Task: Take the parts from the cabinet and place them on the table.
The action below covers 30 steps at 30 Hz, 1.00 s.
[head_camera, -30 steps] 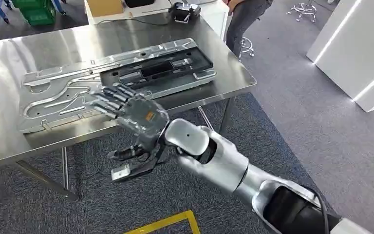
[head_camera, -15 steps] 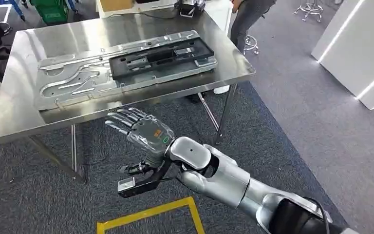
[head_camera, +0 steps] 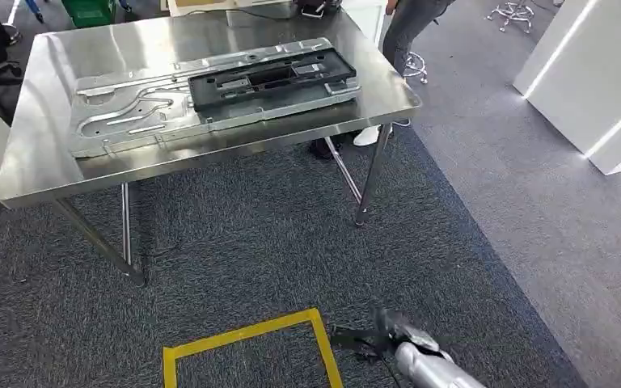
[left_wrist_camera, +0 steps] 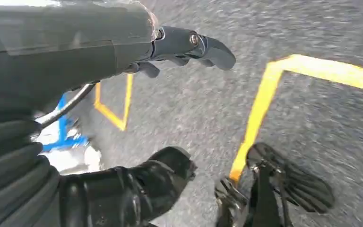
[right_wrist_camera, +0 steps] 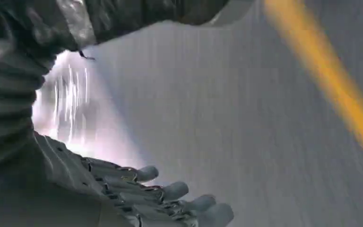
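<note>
A long silver metal plate (head_camera: 129,113) lies flat on the steel table (head_camera: 40,170). A black framed part (head_camera: 271,77) rests on the plate's right half. My right arm (head_camera: 433,370) hangs low over the carpet, well short of the table. In the right wrist view my right hand (right_wrist_camera: 137,194) is blurred, its fingers stretched out with nothing in them. My left hand (left_wrist_camera: 99,52) hangs above the carpet in the left wrist view. Its fingers (left_wrist_camera: 198,45) and thumb (left_wrist_camera: 160,175) are apart and hold nothing.
A person's legs (head_camera: 408,24) stand at the table's far right corner. White panels (head_camera: 590,81) rise on the right. Yellow tape (head_camera: 251,339) marks a square on the grey carpet in front of the table. A green crate (head_camera: 89,10) sits behind the table.
My right arm has dropped from in front of the table edge to low at the picture's bottom. The camera has shifted, so the table now sits farther off and higher in the picture.
</note>
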Available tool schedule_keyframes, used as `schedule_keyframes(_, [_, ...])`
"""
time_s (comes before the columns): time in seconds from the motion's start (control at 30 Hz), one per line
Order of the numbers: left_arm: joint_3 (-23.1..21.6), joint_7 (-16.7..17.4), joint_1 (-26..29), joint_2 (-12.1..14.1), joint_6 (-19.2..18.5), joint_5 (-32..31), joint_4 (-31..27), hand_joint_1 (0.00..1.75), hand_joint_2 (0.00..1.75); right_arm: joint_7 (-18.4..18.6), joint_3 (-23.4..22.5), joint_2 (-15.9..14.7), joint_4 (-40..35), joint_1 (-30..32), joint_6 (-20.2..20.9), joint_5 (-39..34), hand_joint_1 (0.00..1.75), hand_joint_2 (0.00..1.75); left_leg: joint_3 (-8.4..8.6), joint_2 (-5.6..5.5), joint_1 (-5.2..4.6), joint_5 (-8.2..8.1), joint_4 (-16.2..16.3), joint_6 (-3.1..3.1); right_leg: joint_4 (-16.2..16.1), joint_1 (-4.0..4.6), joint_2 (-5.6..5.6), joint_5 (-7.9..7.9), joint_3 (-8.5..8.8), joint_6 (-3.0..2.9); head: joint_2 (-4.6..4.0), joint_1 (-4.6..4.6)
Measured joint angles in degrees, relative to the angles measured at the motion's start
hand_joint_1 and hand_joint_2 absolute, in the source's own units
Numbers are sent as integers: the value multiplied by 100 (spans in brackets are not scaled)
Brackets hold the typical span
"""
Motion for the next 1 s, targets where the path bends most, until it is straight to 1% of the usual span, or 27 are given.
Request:
schedule_keyframes(0.03, [-20, -44, 0, -24, -35, -79, 2, 0, 175, 17, -317, -22, 199, 217, 222, -365, 0, 0, 43, -32, -2, 21, -29, -36, 94, 53, 15, 206, -28, -47, 0, 4])
schedule_keyframes(0.1, [-79, -138, 3, -55, -79, -203, 2, 0, 175, 17, -878, -90, 529, 557, 421, -860, 0, 0, 53, -50, -4, 83, -64, -117, 55, 62, 11, 171, -57, -132, 0, 2])
schedule_keyframes(0.13, [-105, -162, 27, -59, -98, -249, 2, 0, 175, 9, -1092, -109, 629, 699, 499, -998, 0, 0, 6, -59, -23, 131, -94, -177, 18, 55, 7, 237, -91, -194, 0, 4])
schedule_keyframes(0.17, [-120, -181, 17, -67, -118, -286, 7, 0, 175, -16, -1272, -118, 731, 779, 567, -1095, 0, 0, -13, -39, 2, 51, -18, -201, -23, 10, -9, 333, -157, -264, 0, 0])
schedule_keyframes(0.2, [-129, -192, 19, -85, -122, -297, 9, 0, 175, -11, -1387, -138, 795, 837, 604, -1117, 0, 0, -85, -32, 3, -269, 122, -217, -39, 26, 11, 406, -240, -319, 0, -2])
schedule_keyframes(0.23, [-133, -196, 22, -103, -122, -301, 9, 0, 175, -9, -1534, -164, 860, 892, 617, -1144, 0, 0, -167, -30, 8, -718, 415, -230, -39, 35, 18, 477, -334, -368, 0, -4])
schedule_keyframes(0.27, [-138, -207, 12, -111, -122, -303, 9, 0, 175, -4, -1660, -173, 911, 944, 637, -1148, 0, 0, -247, -32, 10, -1121, 809, -246, -35, 51, 22, 550, -433, -378, 0, -7])
schedule_keyframes(0.3, [-144, -212, -8, -116, -122, -306, 9, 0, 175, 4, -1774, -179, 963, 977, 643, -1150, 0, 0, -293, -32, 5, -1388, 1227, -256, -29, 75, 20, 626, -536, -387, 0, -7])
schedule_keyframes(0.33, [-155, -214, -14, -116, -122, -306, 9, 0, 175, 13, -1872, -181, 1013, 994, 654, -1155, 0, 0, -288, -32, 5, -1449, 1537, -258, -18, 96, 16, 700, -618, -389, 0, -7])
schedule_keyframes(0.4, [-186, -218, -38, -116, -122, -308, 9, 0, 175, 20, -2012, -186, 1081, 1014, 665, -1155, 0, 0, -6, -31, -9, -1056, 1590, -212, 14, 142, 15, 846, -830, -391, 0, -7])
schedule_keyframes(0.43, [-192, -218, -46, -118, -125, -312, 9, 0, 175, 35, -2049, -184, 1110, 1022, 678, -1163, 0, 0, 270, -32, -33, -825, 1338, -165, 25, 160, 16, 918, -921, -390, 0, -7])
schedule_keyframes(0.47, [-208, -218, -72, -120, -135, -356, 9, 0, 175, 72, -2091, -184, 1131, 1028, 742, -1203, 0, 0, 694, -44, -70, -739, 850, -81, 28, 182, 28, 995, -1009, -387, 0, -7])
schedule_keyframes(0.5, [-247, -218, -112, -97, -151, -417, 0, 0, 175, 125, -2136, -151, 1144, 1016, 814, -1251, 0, 0, 1210, -236, -133, -923, 218, 61, 47, 143, 61, 1064, -1038, -363, 2, 0])
schedule_keyframes(0.53, [-273, -221, -119, -107, -177, -457, 0, 0, 175, 122, -2171, -146, 1151, 1017, 902, -1306, 0, 0, 1679, -304, -196, -1077, -408, 104, 50, 184, 72, 1106, -1055, -330, 0, -7])
schedule_keyframes(0.57, [-302, -212, -153, -107, -192, -518, 0, 0, 175, 37, -2228, -157, 1162, 1023, 971, -1358, 0, 0, 1683, -262, -197, -1158, -572, 106, 34, 186, 72, 1218, -1070, -305, 0, 4])
schedule_keyframes(0.63, [-387, -157, -193, -120, -230, -631, 0, 0, 175, -197, -2289, -157, 1175, 1024, 1129, -1364, 0, 0, 1600, -175, -225, -1043, -557, 181, -103, 158, 137, 1422, -1071, -250, 2, 0])
schedule_keyframes(0.67, [-437, -118, -197, -173, -251, -680, 13, 0, 0, -348, -2300, -177, 1210, 1075, 1172, -1342, 0, 0, 1505, -114, -147, -887, -632, 206, -173, 198, 197, 1527, -1104, -231, 0, 2])
schedule_keyframes(0.7, [-476, -96, -271, -170, -264, -729, 17, 0, 0, -552, -2333, -153, 1230, 1065, 1218, -1288, 0, 0, 1414, -31, -130, -777, -637, 239, -75, 155, 168, 1221, -1186, -193, 0, -28])
schedule_keyframes(0.73, [-522, -78, -309, -173, -267, -758, 17, 0, 0, -692, -2353, -151, 1230, 1067, 1210, -1247, 0, 0, 1305, 27, -122, -686, -650, 301, 207, 125, 138, 746, -1263, -150, 0, -5])
schedule_keyframes(0.77, [-564, -65, -312, -186, -271, -771, 20, 0, 0, -771, -2357, -140, 1232, 1072, 1169, -1194, 0, 0, 1207, 79, -119, -609, -650, 289, 598, 90, 113, 342, -1324, -90, 0, -2])
schedule_keyframes(0.8, [-588, -65, -318, -203, -273, -789, 20, 0, 0, -855, -2359, -140, 1234, 1067, 1122, -1165, 0, 0, 1103, 144, -117, -531, -643, 282, 1047, 50, 101, 55, -1390, -31, 0, -9])
schedule_keyframes(0.83, [-618, -61, -332, -232, -278, -808, 20, 0, 0, -921, -2359, -133, 1234, 1057, 1045, -1100, 0, 0, 991, 214, -111, -454, -625, 263, 1494, 9, 91, -49, -1438, 30, 0, -7])
schedule_keyframes(0.87, [-649, -61, -352, -238, -280, -819, 20, 0, 0, -960, -2359, -127, 1234, 1056, 984, -1069, 0, 0, 881, 278, -91, -395, -592, 239, 1781, -35, 81, 74, -1424, 84, 0, -9])
schedule_keyframes(0.9, [-686, -61, -377, -260, -291, -828, 20, 0, 0, -995, -2359, -118, 1234, 1055, 929, -1036, 0, 0, 759, 348, -64, -334, -529, 200, 1850, -82, 65, 372, -1294, 145, 0, -9])
schedule_keyframes(0.93, [-710, -63, -396, -267, -313, -828, 20, 0, 0, -1005, -2359, -116, 1236, 1056, 884, -1017, 0, 0, 638, 402, -30, -303, -456, 159, 1686, -121, 30, 593, -1064, 197, 0, -7])
schedule_keyframes(0.97, [-732, -63, -409, -273, -330, -830, 20, 0, 0, -1010, -2359, -116, 1236, 1056, 849, -1004, 0, 0, 534, 453, -1, -283, -374, 125, 1317, -159, -44, 665, -713, 244, 0, -9])
schedule_keyframes(1.0, [-752, -65, -436, -273, -339, -828, 17, 0, 0, -1016, -2359, -114, 1236, 1046, 800, -1002, 0, 0, 471, 493, -14, -276, -270, 85, 796, -199, -233, 513, -279, 283, 0, -4])
